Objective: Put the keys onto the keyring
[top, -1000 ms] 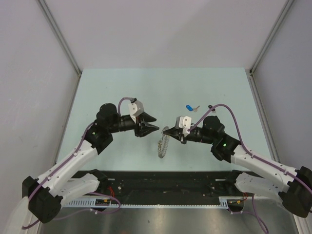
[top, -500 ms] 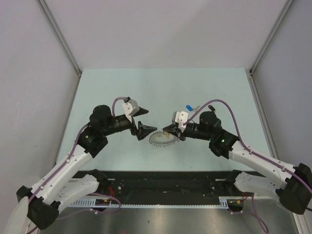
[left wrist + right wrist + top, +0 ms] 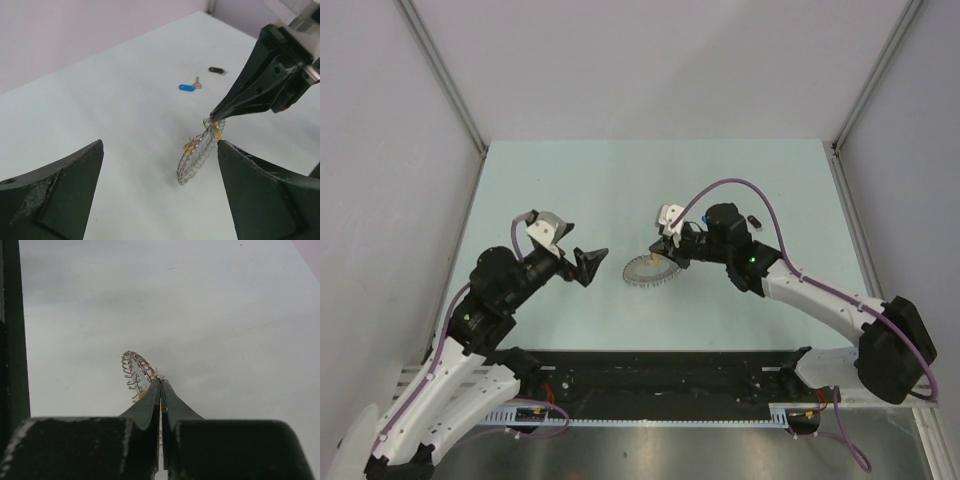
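1. Retreat on the left: the left gripper (image 3: 593,266) has swung back from the keyring (image 3: 648,271). A second ago it was right beside the keyring; now it sits well apart, fingers spread wide and empty.
2. The right gripper (image 3: 160,384) has carried the keyring away from the arm bases, toward the middle of the counter (image 3: 550,180). It has turned it too: the keyring hung edge-on to the top camera, and now it shows as a fuller oval.
3. The right fingers are pinched fully together on the keyring's rim. The keyring hangs tilted from that pinch; I cannot tell whether its low edge touches the counter.
4. It's a silvery coil of spring-like loops with a scalloped edge. Yellow shows among the loops, once by the pinch and once lower down. That looks to me like the yellow key (image 3: 218,135) already threaded, which would explain the left arm backing off.
5. The blue key (image 3: 186,87) and black key (image 3: 217,70) lie loose on the counter beyond the keyring, the blue one nearer. By my count, two are left to thread.
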